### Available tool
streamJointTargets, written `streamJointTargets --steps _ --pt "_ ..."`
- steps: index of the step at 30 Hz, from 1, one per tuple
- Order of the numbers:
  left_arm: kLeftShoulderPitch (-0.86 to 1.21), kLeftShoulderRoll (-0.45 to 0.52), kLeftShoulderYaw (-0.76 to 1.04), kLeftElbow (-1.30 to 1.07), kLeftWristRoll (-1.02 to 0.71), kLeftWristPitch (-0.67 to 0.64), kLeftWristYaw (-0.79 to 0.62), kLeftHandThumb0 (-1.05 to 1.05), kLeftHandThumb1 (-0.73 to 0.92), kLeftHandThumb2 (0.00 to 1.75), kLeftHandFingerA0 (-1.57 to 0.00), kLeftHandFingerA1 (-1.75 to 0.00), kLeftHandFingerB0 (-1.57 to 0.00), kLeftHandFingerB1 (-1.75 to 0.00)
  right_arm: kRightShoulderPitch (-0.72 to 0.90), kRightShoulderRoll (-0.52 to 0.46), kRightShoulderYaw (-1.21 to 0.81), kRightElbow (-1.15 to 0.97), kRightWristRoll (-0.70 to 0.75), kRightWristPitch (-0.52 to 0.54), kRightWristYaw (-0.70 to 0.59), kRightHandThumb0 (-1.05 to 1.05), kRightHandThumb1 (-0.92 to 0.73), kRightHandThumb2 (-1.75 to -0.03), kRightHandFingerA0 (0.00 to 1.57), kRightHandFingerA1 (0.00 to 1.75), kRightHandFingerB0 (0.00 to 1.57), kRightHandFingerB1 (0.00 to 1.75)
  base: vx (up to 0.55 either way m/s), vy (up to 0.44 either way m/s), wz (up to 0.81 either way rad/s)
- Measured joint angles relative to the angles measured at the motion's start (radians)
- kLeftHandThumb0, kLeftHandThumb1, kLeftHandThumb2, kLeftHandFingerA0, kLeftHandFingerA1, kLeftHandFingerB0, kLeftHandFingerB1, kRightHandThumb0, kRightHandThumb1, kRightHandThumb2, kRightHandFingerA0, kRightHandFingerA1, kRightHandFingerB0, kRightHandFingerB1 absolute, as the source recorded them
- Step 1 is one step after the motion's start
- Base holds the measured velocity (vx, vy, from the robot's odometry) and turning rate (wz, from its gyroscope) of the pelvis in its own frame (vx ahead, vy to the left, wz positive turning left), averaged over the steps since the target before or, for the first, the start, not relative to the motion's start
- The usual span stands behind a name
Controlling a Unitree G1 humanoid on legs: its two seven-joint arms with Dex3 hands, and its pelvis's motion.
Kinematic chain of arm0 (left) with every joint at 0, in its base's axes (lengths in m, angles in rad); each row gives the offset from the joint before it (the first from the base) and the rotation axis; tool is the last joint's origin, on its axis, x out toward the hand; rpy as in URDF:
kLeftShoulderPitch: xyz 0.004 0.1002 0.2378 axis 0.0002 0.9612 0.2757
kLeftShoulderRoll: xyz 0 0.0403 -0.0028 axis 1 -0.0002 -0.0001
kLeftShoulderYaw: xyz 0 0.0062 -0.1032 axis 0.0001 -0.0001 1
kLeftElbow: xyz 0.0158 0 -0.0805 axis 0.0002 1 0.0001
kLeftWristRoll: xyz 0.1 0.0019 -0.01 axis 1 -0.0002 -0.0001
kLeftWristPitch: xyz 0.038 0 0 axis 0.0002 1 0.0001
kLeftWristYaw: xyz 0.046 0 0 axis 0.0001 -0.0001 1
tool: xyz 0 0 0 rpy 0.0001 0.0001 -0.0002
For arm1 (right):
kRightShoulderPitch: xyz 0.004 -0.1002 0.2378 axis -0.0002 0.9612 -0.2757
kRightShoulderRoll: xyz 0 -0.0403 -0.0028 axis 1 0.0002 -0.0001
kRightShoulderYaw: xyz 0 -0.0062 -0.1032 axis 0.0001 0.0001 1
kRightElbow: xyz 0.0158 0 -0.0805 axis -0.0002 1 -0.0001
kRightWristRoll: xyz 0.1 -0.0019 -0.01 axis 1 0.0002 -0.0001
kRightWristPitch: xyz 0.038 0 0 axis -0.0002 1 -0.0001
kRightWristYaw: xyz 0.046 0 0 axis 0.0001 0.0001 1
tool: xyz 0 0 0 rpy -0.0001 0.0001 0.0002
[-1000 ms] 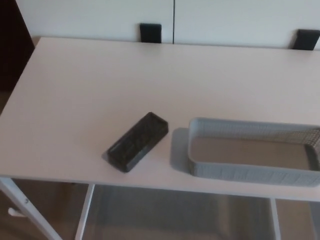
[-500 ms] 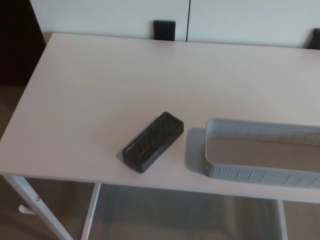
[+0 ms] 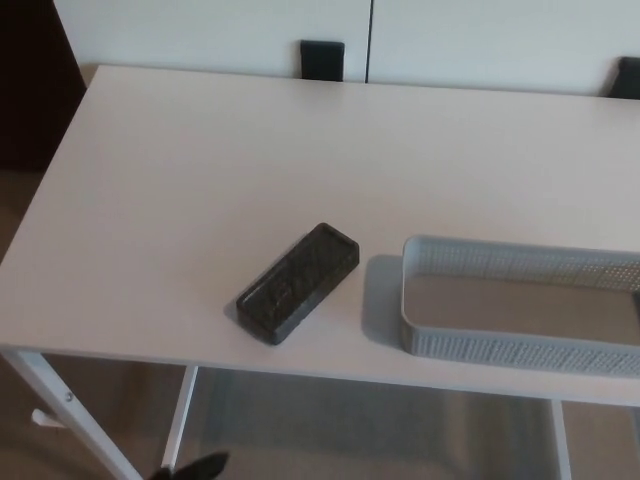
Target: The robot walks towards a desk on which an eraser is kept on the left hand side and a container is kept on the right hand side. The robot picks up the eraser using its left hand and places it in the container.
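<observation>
Left hand (image 3: pixel 195 467) barely visible, grip unclear, below white desk (image 3: pixel 200 180) bearing eraser (image 3: pixel 298 282), container (image 3: pixel 520 348).

We see a pale rectangular desk top (image 3: pixel 250 160) on white metal legs (image 3: pixel 70 415), brown floor (image 3: pixel 20 420) beneath it, white wall panels (image 3: pixel 200 25) behind, and two small black blocks (image 3: pixel 322 59) at the far edge.

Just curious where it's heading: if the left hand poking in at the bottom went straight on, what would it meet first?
Only a tip of the left hand shows, so its heading is uncertain. Straight ahead, probably the front edge of the desk, then the eraser; depth is unclear.
</observation>
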Motion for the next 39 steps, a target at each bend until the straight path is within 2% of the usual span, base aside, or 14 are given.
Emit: streamJointTargets --steps 4,5,20,21,22,23,24,25,26,27,28,29,30,39 --pt "-0.028 0.027 -0.04 -0.132 -0.007 0.024 -0.019 -0.64 0.46 0.79 -0.3 -0.46 -0.22 -0.42 -0.003 0.0 0.0 0.0 0.0 0.0 0.0 -0.2 -0.46 -0.89 0.4 0.61 0.11 0.49 0.0 0.0 0.0" --pt "-0.049 0.038 -0.054 -0.179 -0.012 0.037 -0.026 -0.6 0.55 0.57 -0.38 -0.34 -0.29 -0.31 -0.003 0.0 0.001 0.0 0.0 0.0 0.0 -0.19 -0.46 -0.89 0.39 0.61 0.14 0.5 0.0 0.0 0.0" --pt "-0.407 0.107 -0.103 -0.577 -0.067 0.225 -0.054 -0.39 0.56 0.58 -0.47 -0.4 -0.38 -0.34 -0.023 0.0 0.008 -0.001 -0.002 0.0 0.0 -0.18 -0.45 -0.88 0.34 0.59 0.1 0.49 0.0 0.0 0.0" --pt "-0.44 0.102 -0.103 -0.587 -0.064 0.238 -0.054 -0.46 0.44 0.7 -0.34 -0.48 -0.29 -0.42 -0.024 0.0 0.008 -0.001 -0.002 0.0 0.0 -0.17 -0.45 -0.89 0.32 0.58 0.09 0.49 0.0 0.0 0.0" --pt "-0.457 0.1 -0.103 -0.59 -0.061 0.244 -0.053 -0.39 0.49 0.55 -0.36 -0.38 -0.32 -0.32 -0.024 0.0 0.009 -0.001 -0.002 0.0 0.0 -0.17 -0.45 -0.89 0.32 0.58 0.1 0.49 0.0 0.0 0.0" --pt "-0.493 0.095 -0.102 -0.593 -0.053 0.258 -0.053 -0.45 0.39 0.65 -0.27 -0.45 -0.23 -0.38 -0.024 0.0 0.009 -0.001 -0.002 0.0 0.0 -0.16 -0.44 -0.88 0.34 0.59 0.11 0.49 0.0 0.0 0.0" --pt "-0.534 0.091 -0.102 -0.592 -0.041 0.272 -0.053 -0.23 0.3 0.87 -0.12 -0.53 -0.11 -0.51 -0.025 0.0 0.01 -0.002 -0.002 0.0 0.0 -0.16 -0.45 -0.88 0.34 0.59 0.1 0.49 0.0 0.0 0.0" --pt "-0.564 0.089 -0.101 -0.589 -0.031 0.284 -0.053 -0.43 0.47 0.55 -0.2 -0.33 -0.18 -0.28 -0.025 0.001 0.011 -0.002 -0.002 0.0 0.0 -0.17 -0.45 -0.89 0.34 0.59 0.1 0.49 0.0 0.0 0.0" --pt "-0.594 0.087 -0.101 -0.586 -0.021 0.296 -0.052 -0.42 0.46 0.55 -0.18 -0.33 -0.14 -0.27 -0.025 0.001 0.013 -0.002 -0.002 0.0 0.0 -0.17 -0.45 -0.89 0.35 0.59 0.1 0.49 0.0 0.0 0.0" --pt "-0.624 0.085 -0.101 -0.579 -0.008 0.309 -0.052 -0.27 0.32 0.86 -0.01 -0.5 0.0 -0.48 -0.026 0.001 0.015 -0.002 -0.002 0.0 0.0 -0.17 -0.45 -0.89 0.35 0.59 0.11 0.49 0.0 0.0 0.0" --pt "-0.655 0.084 -0.102 -0.568 0.005 0.322 -0.052 -0.49 0.36 0.66 -0.07 -0.36 -0.07 -0.28 -0.026 0.001 0.016 -0.003 -0.002 0.0 0.0 -0.18 -0.45 -0.89 0.35 0.59 0.11 0.49 0.0 0.0 0.0" --pt "-0.679 0.083 -0.102 -0.557 0.016 0.334 -0.051 -0.43 0.45 0.56 -0.05 -0.25 -0.08 -0.24 -0.026 0.001 0.017 -0.003 -0.002 0.0 0.0 -0.17 -0.44 -0.88 0.34 0.59 0.11 0.5 0.0 0.0 0.0" --pt "-0.7 0.082 -0.103 -0.546 0.026 0.346 -0.051 -0.45 0.31 0.69 -0.01 -0.26 -0.05 -0.28 -0.026 0.001 0.018 -0.003 -0.002 0.0 0.0 -0.17 -0.44 -0.88 0.34 0.59 0.11 0.5 0.0 0.0 0.0" --pt "-0.87 0.053 -0.135 -0.388 0.132 0.461 -0.029 -0.57 0.37 0.69 0.0 -0.01 -0.05 -0.1 -0.032 0.001 0.028 -0.003 -0.002 0.0 0.0 -0.2 -0.44 -0.88 0.3 0.57 0.08 0.48 0.0 0.0 0.0"
